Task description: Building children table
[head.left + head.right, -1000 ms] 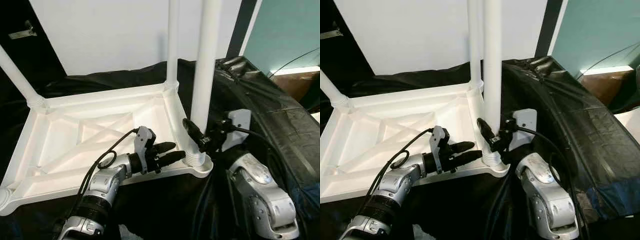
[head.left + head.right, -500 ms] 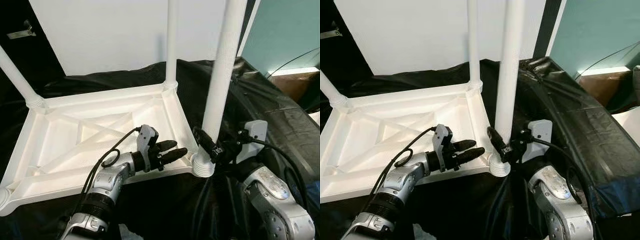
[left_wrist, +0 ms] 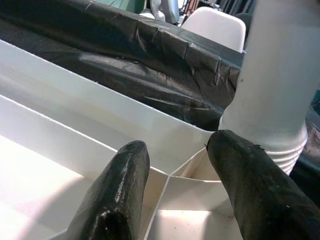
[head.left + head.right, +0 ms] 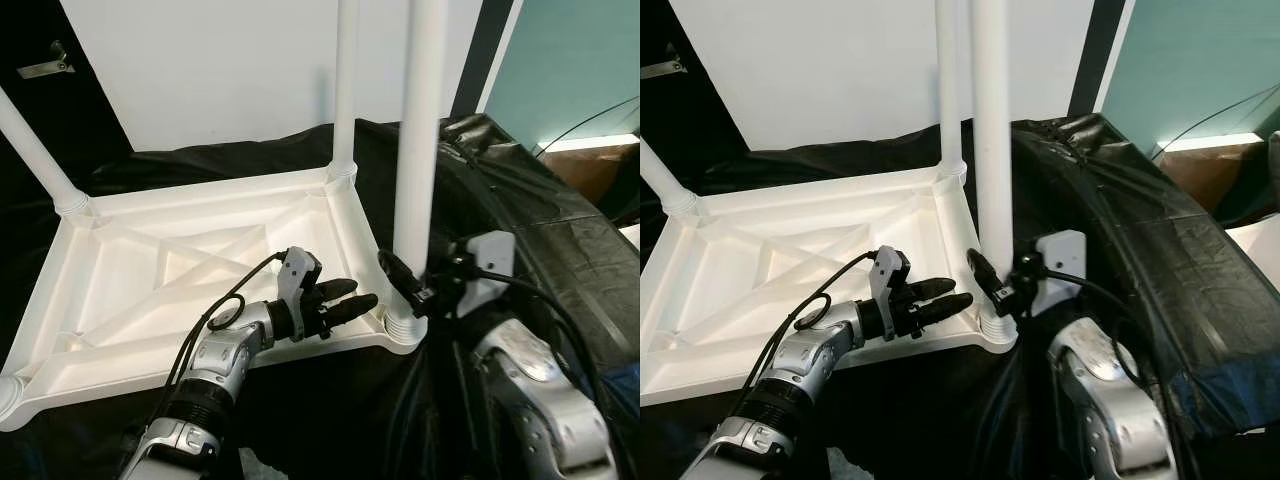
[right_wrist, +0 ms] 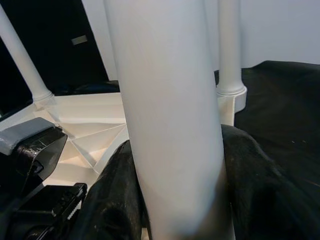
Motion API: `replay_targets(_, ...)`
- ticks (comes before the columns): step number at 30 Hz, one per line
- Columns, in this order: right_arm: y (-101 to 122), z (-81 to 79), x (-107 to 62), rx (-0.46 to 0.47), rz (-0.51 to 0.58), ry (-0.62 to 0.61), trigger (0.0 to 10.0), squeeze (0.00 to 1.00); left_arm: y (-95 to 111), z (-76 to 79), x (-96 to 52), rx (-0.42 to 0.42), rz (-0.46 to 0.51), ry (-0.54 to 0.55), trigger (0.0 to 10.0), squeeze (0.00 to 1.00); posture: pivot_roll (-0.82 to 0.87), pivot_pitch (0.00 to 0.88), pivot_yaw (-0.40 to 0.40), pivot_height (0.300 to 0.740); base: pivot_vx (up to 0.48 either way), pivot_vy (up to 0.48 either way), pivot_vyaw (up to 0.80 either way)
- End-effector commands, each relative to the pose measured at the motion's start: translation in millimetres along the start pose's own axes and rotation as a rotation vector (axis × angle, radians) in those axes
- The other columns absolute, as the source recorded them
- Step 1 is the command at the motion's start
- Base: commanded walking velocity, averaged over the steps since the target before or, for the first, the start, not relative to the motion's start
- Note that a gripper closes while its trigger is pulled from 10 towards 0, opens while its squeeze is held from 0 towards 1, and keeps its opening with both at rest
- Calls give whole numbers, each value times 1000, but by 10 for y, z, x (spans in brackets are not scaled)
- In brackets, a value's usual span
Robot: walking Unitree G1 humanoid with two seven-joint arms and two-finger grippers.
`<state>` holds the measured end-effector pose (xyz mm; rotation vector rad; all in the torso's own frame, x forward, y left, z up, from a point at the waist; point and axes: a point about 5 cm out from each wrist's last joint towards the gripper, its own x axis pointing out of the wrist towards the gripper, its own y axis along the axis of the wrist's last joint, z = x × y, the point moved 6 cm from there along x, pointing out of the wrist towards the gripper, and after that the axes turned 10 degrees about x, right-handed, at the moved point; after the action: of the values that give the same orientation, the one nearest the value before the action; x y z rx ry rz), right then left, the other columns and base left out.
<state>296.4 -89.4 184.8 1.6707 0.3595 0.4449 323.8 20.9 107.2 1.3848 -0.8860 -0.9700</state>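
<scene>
Right gripper (image 4: 405, 285) clamped low on the upright leg (image 4: 417, 150), foot in the tabletop (image 4: 120, 290) corner socket (image 4: 398, 335). Left gripper (image 4: 345, 300) apart, hovering near the rim. Best kept vertical, pressed straight down.

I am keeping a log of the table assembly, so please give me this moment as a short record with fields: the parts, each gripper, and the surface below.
tabletop: white ribbed tabletop, lying underside up
near right leg: white table leg, upright, its ribbed foot at the near right corner socket
other legs: far right leg and far left leg stand in their corners
right gripper: right gripper, shut on the white table leg just above the socket
left gripper: left gripper, open, over the tabletop's near rim beside the socket
surface: black sheet under the parts
</scene>
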Motion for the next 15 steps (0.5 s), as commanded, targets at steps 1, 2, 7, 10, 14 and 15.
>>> replay_targets(1, -301, 52, -25, 27, -113, -23, 10000, 0, -78, 26, -4, -8, -25, -10, 10000, 0, -180, 39, 32, 740, 0, 0, 0)
replay_targets(2, -330, 12, 1, 16, -116, 1, 10000, 0, -82, 12, -33, -5, -22, 3, 10000, 0, -162, 39, 29, 740, 0, 0, 0)
replay_targets(7, -375, -64, -34, -12, -117, 41, 10000, 0, -100, -22, -92, -8, -19, 30, 10000, 0, -133, 43, 25, 740, 0, 0, 0)
replay_targets(10, -396, -96, -69, -14, -112, 57, 10000, 0, -113, -31, -119, -14, -18, 40, 10000, 0, -133, 43, 25, 740, 0, 0, 0)
replay_targets(14, -400, -81, -121, 1, -101, 49, 10000, 0, -111, -45, -138, -17, -12, 53, 10000, 0, -124, 45, 27, 740, 0, 0, 0)
replay_targets(15, -395, -64, -134, 5, -93, 40, 10000, 0, -107, -51, -141, -16, -8, 57, 10000, 0, -124, 45, 27, 740, 0, 0, 0)
